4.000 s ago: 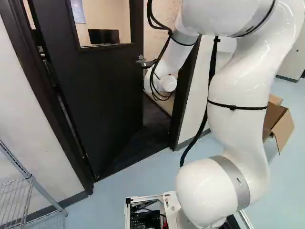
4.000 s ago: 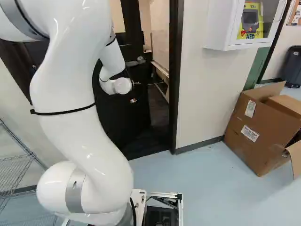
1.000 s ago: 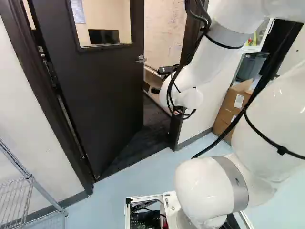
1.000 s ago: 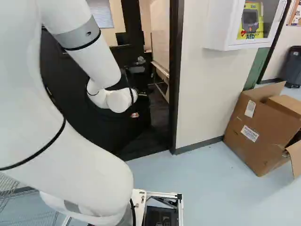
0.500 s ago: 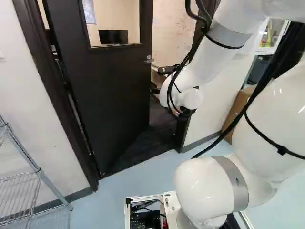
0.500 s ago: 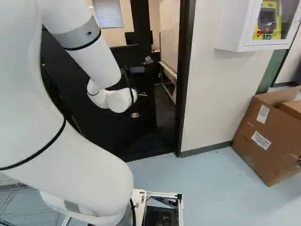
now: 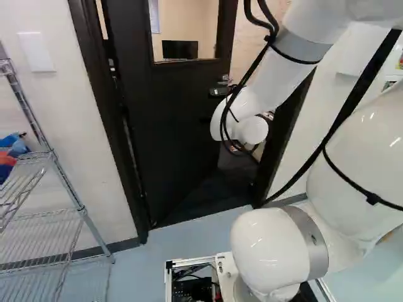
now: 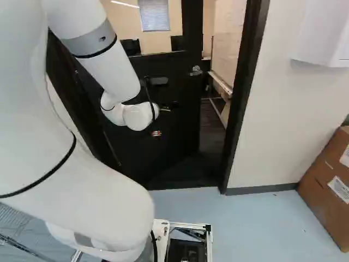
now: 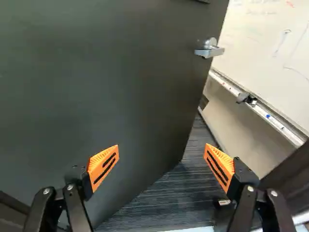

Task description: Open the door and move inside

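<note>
Rack of wire at the left of the left base view, with blue and red items on a shelf, then a dark door ajar in its frame, long axis upright, free edge angled inward, with the white arm bent down before it. In the right base view, a cardboard box at the right edge, contents hidden, and the gripper near the door. In the wrist view, fingers spread wide, facing the door, with its lever handle ahead and a whiteboard beyond.
</note>
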You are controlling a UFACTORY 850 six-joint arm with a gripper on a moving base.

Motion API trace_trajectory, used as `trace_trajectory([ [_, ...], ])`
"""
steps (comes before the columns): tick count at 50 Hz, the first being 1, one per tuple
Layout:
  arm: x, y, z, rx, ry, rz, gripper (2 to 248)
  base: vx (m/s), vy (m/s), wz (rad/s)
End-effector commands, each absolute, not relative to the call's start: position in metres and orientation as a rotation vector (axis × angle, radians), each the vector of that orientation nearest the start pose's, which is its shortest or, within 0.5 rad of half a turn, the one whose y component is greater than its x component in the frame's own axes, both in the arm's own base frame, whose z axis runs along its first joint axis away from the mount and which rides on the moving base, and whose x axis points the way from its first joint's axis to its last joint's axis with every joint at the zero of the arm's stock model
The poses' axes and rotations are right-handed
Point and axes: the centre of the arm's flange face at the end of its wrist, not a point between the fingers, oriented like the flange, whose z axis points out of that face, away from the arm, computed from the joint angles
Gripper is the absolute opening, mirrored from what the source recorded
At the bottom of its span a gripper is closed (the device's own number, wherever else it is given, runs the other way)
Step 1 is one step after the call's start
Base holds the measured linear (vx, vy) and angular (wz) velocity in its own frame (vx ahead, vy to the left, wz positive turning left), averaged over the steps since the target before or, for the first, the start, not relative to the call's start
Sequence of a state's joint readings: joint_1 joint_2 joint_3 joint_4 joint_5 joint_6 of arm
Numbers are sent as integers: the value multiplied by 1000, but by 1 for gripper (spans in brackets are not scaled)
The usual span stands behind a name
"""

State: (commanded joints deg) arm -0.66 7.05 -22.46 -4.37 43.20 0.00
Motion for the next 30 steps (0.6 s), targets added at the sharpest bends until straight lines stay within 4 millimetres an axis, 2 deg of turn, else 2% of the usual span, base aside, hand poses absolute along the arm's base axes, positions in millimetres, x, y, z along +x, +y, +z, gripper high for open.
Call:
trace_trajectory([
  [30, 378, 0, 427, -2527, -104, -1860, 247, 94, 36, 10],
])
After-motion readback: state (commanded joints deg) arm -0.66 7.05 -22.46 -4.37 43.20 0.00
